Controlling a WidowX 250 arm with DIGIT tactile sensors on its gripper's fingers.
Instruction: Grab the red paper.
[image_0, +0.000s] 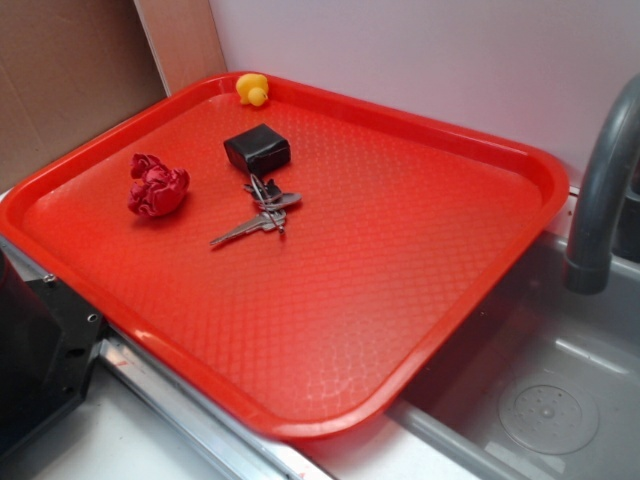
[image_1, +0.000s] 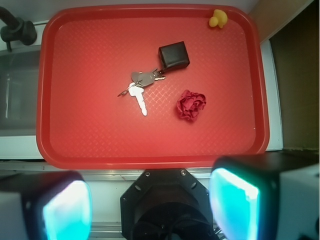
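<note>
A: Starting closest in, from the wrist view, we are seeing the gripper (image_1: 150, 207) with its two fingers (image_1: 235, 205) standing wide apart at the bottom of the picture, glowing teal on their inner faces and holding nothing. Between them the black mount (image_1: 162, 210) is sitting just below the near rim of the tray.

B: And we are hovering high, looking straight down on the red tray (image_1: 80, 125), which is lying beside a grey sink (image_0: 560, 400).

A: Right. Moving farther out, the red paper (image_1: 190, 105) is the first thing we are meeting: a dark crimson crumpled wad, lying on the tray floor a little right of centre in the wrist view, apart from everything else.

B: In the exterior view we are finding that same wad (image_0: 156, 186) near the tray's left rim.

A: Just left of it and slightly farther, the keys (image_1: 140, 87) are lying flat, their ring end touching the black box (image_1: 174, 55).

B: Farthest off, a yellow duck (image_1: 218, 18) is sitting against the far rim near a corner, and the dark faucet (image_0: 600, 180) is curving over the sink beside the tray
</note>
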